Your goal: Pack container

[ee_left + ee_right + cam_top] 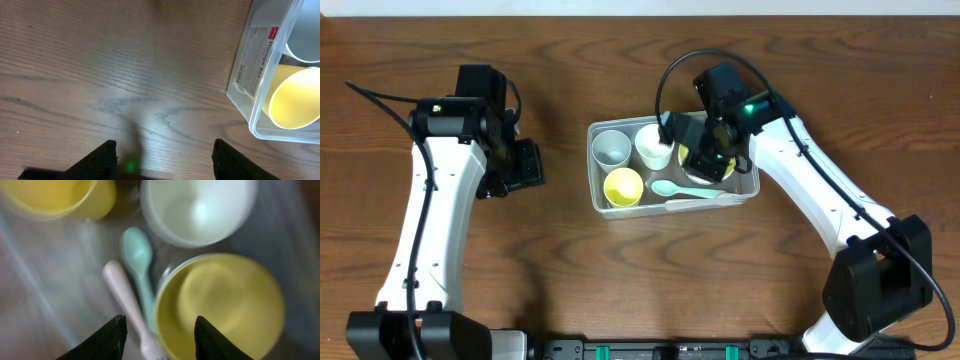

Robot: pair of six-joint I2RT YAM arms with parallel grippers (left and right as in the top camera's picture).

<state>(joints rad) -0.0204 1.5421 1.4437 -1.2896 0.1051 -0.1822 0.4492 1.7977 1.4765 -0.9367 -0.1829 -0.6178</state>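
Right hand (pixel 159 322): fingers spread and gripping nothing, poised low over the near rim of a round yellow plastic bowl (pixel 225 305). The wrist view is blurred, so contact with the rim cannot be judged.

In that view, a mint-green plastic spoon (pixel 136 255) and a pale whitish plastic spoon (pixel 122 290) lie side by side at 9 o'clock of the bowl. A round white cup (pixel 197 210) stands at 12 o'clock and a yellow cup (pixel 55 195) at 10 o'clock.

All of these sit inside the clear, colourless rectangular plastic container (pixel 591 165). It lies near the middle of the brown wooden tabletop (pixel 100 75), with a grey cup (pixel 612 148) in its 10 o'clock corner.

Left hand (pixel 165 150): released and empty, well above bare tabletop at 9 o'clock of the container and apart from it.

Judged step: setting the bowl into the 3 o'clock end of the container, with packing apparently near complete. To do it well, the right hand should rise straight up with its fingers wide. It should clear the bowl rim and the container wall before any sideways travel, so that neither the bowl nor the spoons are dragged. The light container may slide, so slow motion is advisable.
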